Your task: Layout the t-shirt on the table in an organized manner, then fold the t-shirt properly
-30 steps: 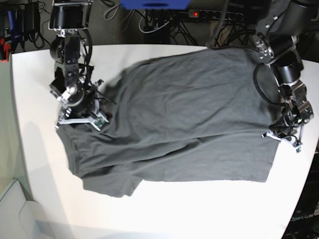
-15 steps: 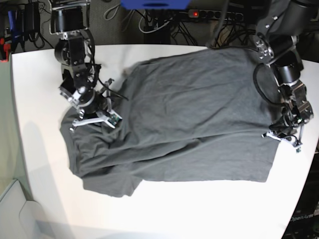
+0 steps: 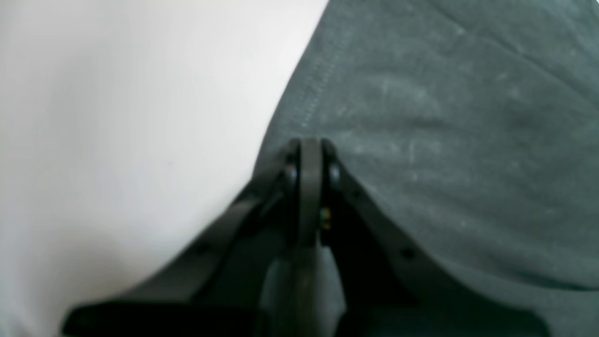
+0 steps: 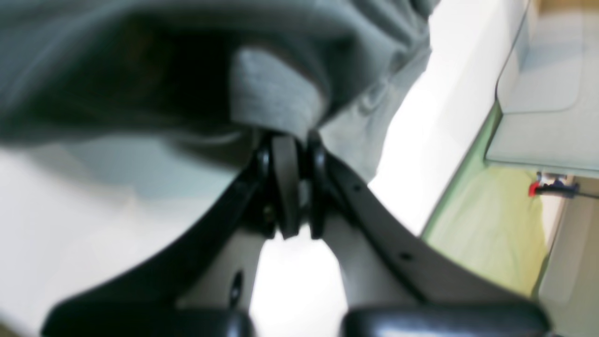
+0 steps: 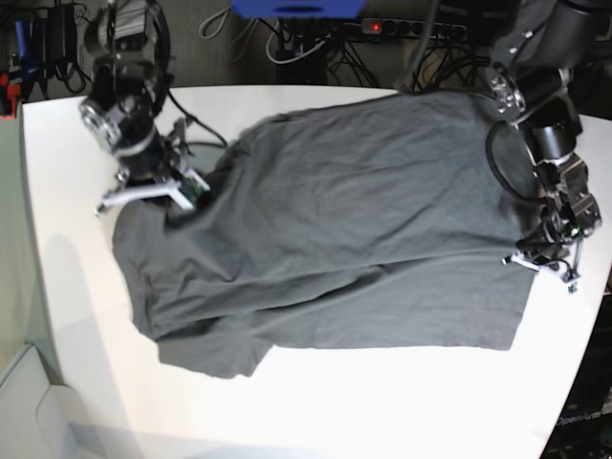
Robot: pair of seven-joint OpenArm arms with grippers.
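the dark grey t-shirt (image 5: 335,229) is lying spread across the white table (image 5: 76,316), one side doubled over itself. the right gripper (image 4: 292,154) is clamping a bunched fold of the cloth near the shoulder and holding it off the table, likely to pull that side flat. the left gripper (image 3: 309,159), jaws together, is pinning the stitched hem (image 3: 318,79) at the far end, apparently as an anchor.

Left arm low, right arm raised, both grippers clamped

Right gripper (image 5: 145,196) sits at ten o'clock, jaws pinched tight on cloth; left gripper (image 5: 545,260) sits at three o'clock, jaws pressed together.
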